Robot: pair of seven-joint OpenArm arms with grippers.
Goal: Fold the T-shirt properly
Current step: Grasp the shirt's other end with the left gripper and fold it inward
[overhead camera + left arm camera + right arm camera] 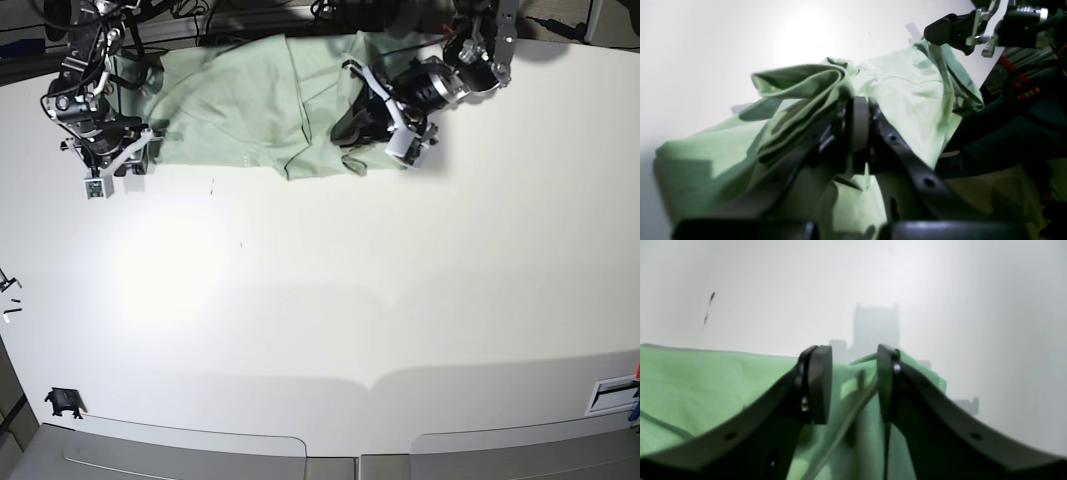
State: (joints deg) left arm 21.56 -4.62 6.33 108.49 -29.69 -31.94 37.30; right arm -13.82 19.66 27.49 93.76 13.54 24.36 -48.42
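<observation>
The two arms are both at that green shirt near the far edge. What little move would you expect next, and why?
Probably the right gripper closes on the T-shirt edge: its jaws stand open with cloth between them, while the left gripper is already shut on a bunched fold at the other end. The shirt still lies crumpled on the table, so both ends need holding before it is spread.

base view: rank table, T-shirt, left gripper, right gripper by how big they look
1. table, fills most of the frame
2. T-shirt
3. left gripper and right gripper: too alike to rank, both partly blending into the arm hardware and cloth.
</observation>
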